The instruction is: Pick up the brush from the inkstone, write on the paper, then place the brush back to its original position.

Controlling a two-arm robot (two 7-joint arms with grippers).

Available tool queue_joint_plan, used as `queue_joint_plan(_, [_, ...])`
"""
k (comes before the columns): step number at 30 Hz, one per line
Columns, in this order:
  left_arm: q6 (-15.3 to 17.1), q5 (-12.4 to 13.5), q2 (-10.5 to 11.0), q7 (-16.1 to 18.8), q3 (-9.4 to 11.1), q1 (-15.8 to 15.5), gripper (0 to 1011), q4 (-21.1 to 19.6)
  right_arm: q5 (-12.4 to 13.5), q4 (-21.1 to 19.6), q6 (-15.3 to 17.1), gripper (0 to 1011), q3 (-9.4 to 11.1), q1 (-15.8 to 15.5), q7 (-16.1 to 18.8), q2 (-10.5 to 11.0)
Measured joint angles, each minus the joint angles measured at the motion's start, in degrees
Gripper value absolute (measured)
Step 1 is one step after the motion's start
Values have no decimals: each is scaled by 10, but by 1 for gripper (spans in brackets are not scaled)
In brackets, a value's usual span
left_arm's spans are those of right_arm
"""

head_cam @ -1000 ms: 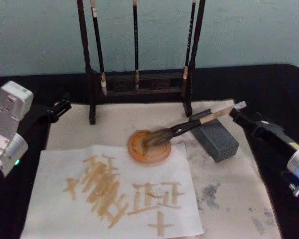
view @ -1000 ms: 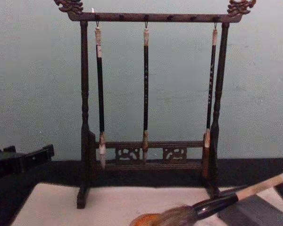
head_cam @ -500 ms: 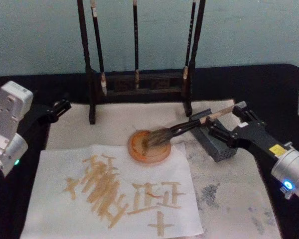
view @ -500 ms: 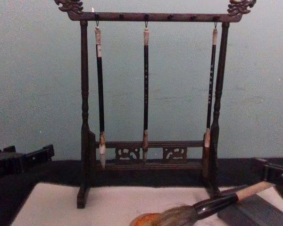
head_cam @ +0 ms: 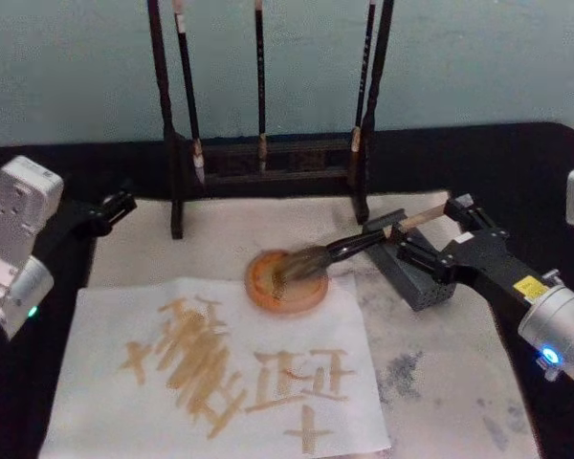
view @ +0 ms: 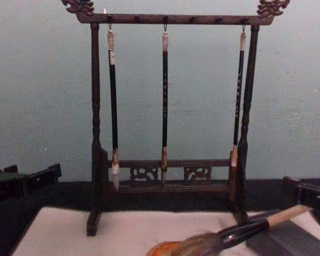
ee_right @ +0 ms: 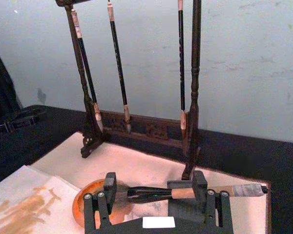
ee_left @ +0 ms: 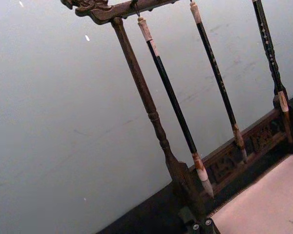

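Note:
The brush lies with its bushy head in the round orange inkstone and its pale handle propped on a grey block. My right gripper is open, its fingers spread along the length of the handle, not closed on it. The right wrist view shows the brush lying across just beyond the fingers, with its head over the inkstone. The paper lies in front of the inkstone and bears tan strokes. My left gripper stays parked at the left edge.
A dark wooden rack with three thin hanging brushes stands at the back of the beige mat. The chest view shows the rack, the brush and the right gripper's finger at the right edge.
The right gripper has come in from the right, turned, and now stands open at the brush handle. The brush, inkstone and left arm have not moved.

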Motion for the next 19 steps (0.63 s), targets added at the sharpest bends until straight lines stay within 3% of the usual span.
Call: queue_joint_plan(19, [0,0,0,0,0,0,1000,0,7,1,2,1001,1,0,2,0])
